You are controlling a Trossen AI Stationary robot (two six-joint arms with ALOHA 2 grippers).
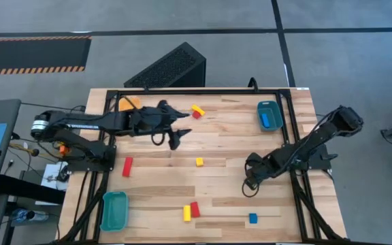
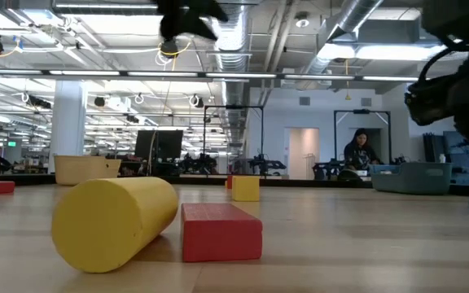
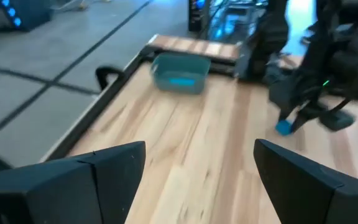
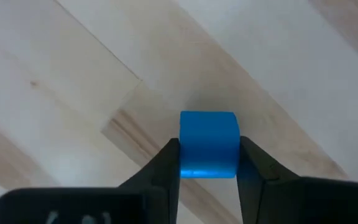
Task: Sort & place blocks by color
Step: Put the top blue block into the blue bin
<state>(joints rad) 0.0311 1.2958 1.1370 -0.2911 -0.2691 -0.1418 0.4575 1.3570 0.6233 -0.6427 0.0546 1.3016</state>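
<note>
My right gripper point(image 1: 250, 182) is low over the table's right middle, shut on a small blue block point(image 4: 209, 144). The block also shows in the left wrist view point(image 3: 283, 127). My left gripper point(image 1: 175, 141) is open and empty above the table's far middle, its fingers wide apart point(image 3: 199, 149). Loose on the table lie a yellow and a red block point(image 1: 197, 110) at the far side, a yellow cube point(image 1: 199, 161), a red bar point(image 1: 127, 166), a yellow cylinder point(image 2: 116, 220) beside a red bar point(image 2: 221, 232) near the front, and a blue cube point(image 1: 252, 218). My right gripper pinches the blue block by two opposite sides point(image 4: 184, 155) between its two fingers. The fingers come from above, pointing down. The block sits at or just above the table top; I cannot tell whether it is lifted clear.
A teal tray point(image 1: 269, 114) holding blue pieces stands at the far right, another teal tray point(image 1: 114, 209) at the near left. A yellow tray point(image 1: 129, 103) is partly under my left arm at the far left. A black frame borders the table. A person shows in the room beyond.
</note>
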